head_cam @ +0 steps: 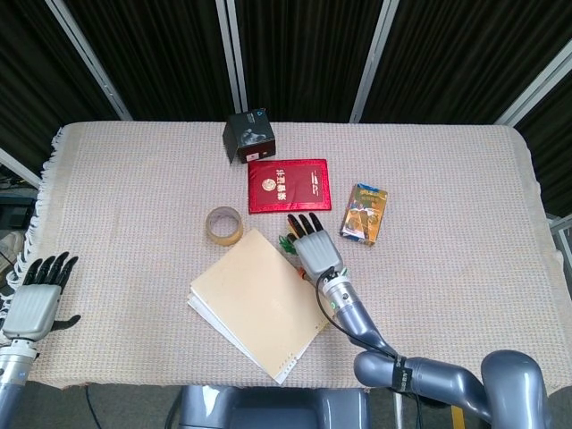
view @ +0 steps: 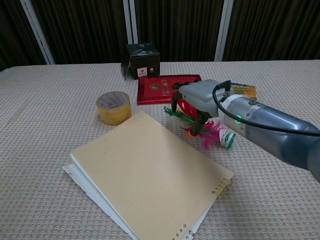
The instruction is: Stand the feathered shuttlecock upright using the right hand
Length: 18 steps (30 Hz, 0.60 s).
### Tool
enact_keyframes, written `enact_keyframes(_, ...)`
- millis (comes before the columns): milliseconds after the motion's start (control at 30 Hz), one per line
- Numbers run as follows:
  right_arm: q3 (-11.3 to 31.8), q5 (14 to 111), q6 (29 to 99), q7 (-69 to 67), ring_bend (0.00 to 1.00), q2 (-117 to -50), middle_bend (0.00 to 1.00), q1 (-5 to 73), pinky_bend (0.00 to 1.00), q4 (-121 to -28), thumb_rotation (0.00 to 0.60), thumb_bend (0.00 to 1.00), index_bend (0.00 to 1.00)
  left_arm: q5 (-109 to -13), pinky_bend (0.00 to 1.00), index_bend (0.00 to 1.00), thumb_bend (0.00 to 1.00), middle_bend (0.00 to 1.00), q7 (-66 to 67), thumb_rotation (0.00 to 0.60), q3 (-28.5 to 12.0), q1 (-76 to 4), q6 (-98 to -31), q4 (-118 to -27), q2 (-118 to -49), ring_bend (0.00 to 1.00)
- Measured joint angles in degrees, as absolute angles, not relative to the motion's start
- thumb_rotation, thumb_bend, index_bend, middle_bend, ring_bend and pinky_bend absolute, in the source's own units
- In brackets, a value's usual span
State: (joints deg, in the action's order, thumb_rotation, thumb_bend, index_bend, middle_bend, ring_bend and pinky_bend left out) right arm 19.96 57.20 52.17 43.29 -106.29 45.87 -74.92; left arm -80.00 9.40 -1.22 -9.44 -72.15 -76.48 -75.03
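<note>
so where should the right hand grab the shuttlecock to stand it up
Probably at the base, the round striped end, coming from above. The shuttlecock lies on its side, base toward the robot's right and feathers fanning left under the right hand. The base looks firm; the feathers look too soft to grip.

Cloth-covered table point(head_cam: 465, 268) with notebook point(head_cam: 255, 299), tape roll point(head_cam: 223, 225), red booklet point(head_cam: 288, 185), black box point(head_cam: 249, 134), perhaps card pack point(head_cam: 365, 214), shuttlecock point(view: 220, 136).
</note>
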Motion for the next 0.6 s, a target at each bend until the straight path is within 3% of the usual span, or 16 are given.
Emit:
enact_keyframes(433,20.0,55.4,49.2,40.2,0.00,-108.1,0.00,50.1,0.00,-67.0,0.600,0.18,0.34,-78.4,0.00,0.00,0.01,0.00,9.0,0.600,-1.7,-9.9,-71.0,-75.1,-75.3,0.00)
enact_keyframes(600,19.4,55.4,48.0,38.2,0.00,-108.6,0.00,50.7,0.00,-64.0,0.600,0.23,0.46,-78.2,0.00,0.00,0.01,0.00,8.9,0.600,-1.7,-10.1,-70.8,-74.9,-75.4,0.00)
